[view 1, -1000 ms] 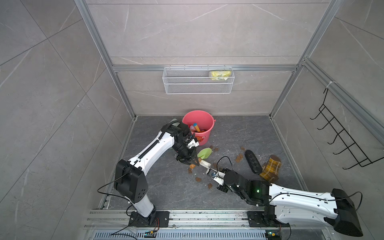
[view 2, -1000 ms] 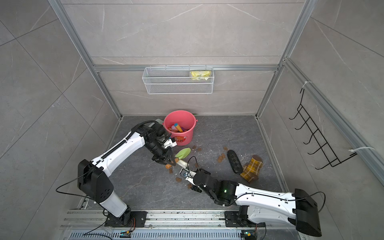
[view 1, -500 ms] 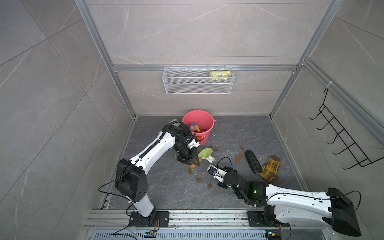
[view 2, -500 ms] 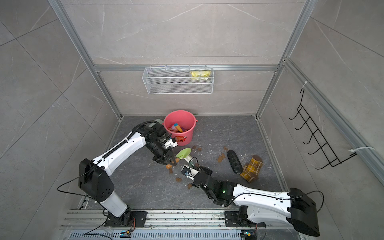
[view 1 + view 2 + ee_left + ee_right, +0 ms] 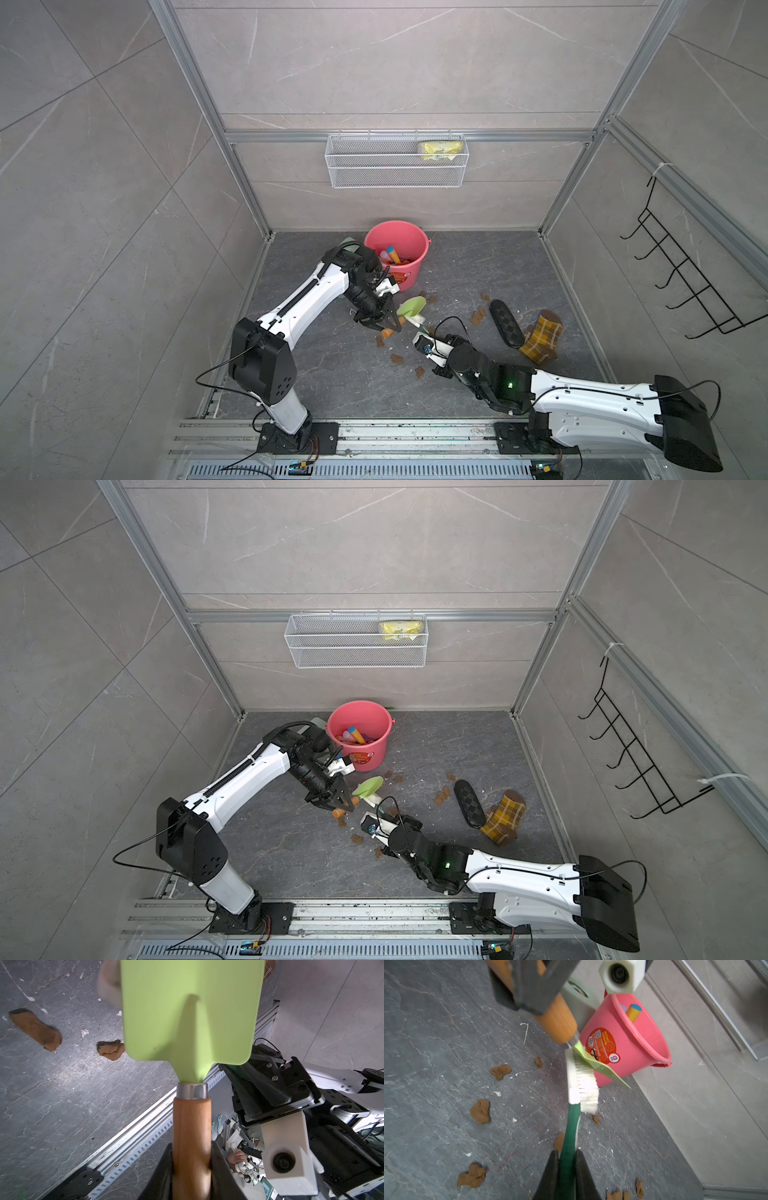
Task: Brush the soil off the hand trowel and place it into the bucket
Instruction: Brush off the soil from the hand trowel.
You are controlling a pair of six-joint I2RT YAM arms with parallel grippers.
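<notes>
I am counting one trowel (image 5: pixel 411 308), one brush (image 5: pixel 586 1084) and one bucket (image 5: pixel 405 235), which is holding at least two toy sticks (image 5: pixel 392 254). On the floor (image 5: pixel 332 374) I am finding about nine soil lumps (image 5: pixel 397 358); some are touching, so I cannot be exact. I am also seeing one wire basket (image 5: pixel 374 166) with one yellow packet (image 5: pixel 440 149), one hook rack (image 5: pixel 685 274), one black oval pad (image 5: pixel 506 323) and one checked cloth (image 5: pixel 542 336).

Grey tiled walls (image 5: pixel 374 62) enclose a dark slate floor (image 5: pixel 478 270); a white wire basket (image 5: pixel 374 174) hangs behind.
</notes>
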